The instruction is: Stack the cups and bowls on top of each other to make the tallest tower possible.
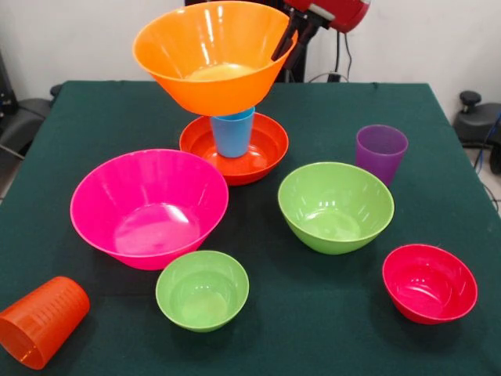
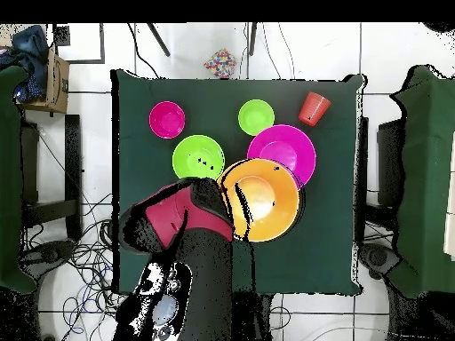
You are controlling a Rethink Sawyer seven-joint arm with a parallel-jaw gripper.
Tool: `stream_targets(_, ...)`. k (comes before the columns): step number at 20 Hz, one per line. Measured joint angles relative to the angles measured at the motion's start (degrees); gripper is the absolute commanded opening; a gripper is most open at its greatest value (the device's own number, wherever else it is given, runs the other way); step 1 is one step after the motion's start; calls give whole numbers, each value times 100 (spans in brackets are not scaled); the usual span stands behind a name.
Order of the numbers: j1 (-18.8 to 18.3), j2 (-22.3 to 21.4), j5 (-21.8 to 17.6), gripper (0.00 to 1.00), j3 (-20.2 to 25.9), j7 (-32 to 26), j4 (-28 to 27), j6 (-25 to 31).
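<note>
Scanning order: left to right across the front view.
Orange cup (image 1: 41,321): lies on its side at the near left corner of the table (image 1: 438,157), well apart from the tower; not yet stacked.
Large pink bowl (image 1: 149,207): upright on the cloth, mouth up, free.
Small lime green bowl (image 1: 202,289): upright, just in front of the pink bowl, free.
Tower: shallow red-orange bowl (image 1: 266,153) as base, blue cup (image 1: 232,133) standing upright in it, large orange bowl (image 1: 213,55) held by the gripper just above the cup. The wide base is judged to give the narrow cup stable footing.
Gripper (image 1: 283,45): black fingers (image 1: 280,47) straddle the orange bowl's right rim, one inside the wall; clamped on it.
Medium lime green bowl (image 1: 335,206): upright, right of centre, free.
Purple cup (image 1: 380,153): upright behind the green bowl.
Small crimson bowl (image 1: 429,283): upright at near right.
Risk: the orange bowl is held tilted; it may tip if let go.
</note>
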Motion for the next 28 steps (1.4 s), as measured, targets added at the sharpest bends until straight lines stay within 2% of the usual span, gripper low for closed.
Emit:
stream_targets(2, -9, 0, 57, 0, -2, 0, 0, 2)
stream_targets(3, -35, -1, 157, 100, 2, 0, 0, 2)
stream_targets(12, -259, -22, 654, 100, 55, 0, -1, 1)
stream_targets(28, -278, -23, 713, 100, 57, 0, 0, 2)
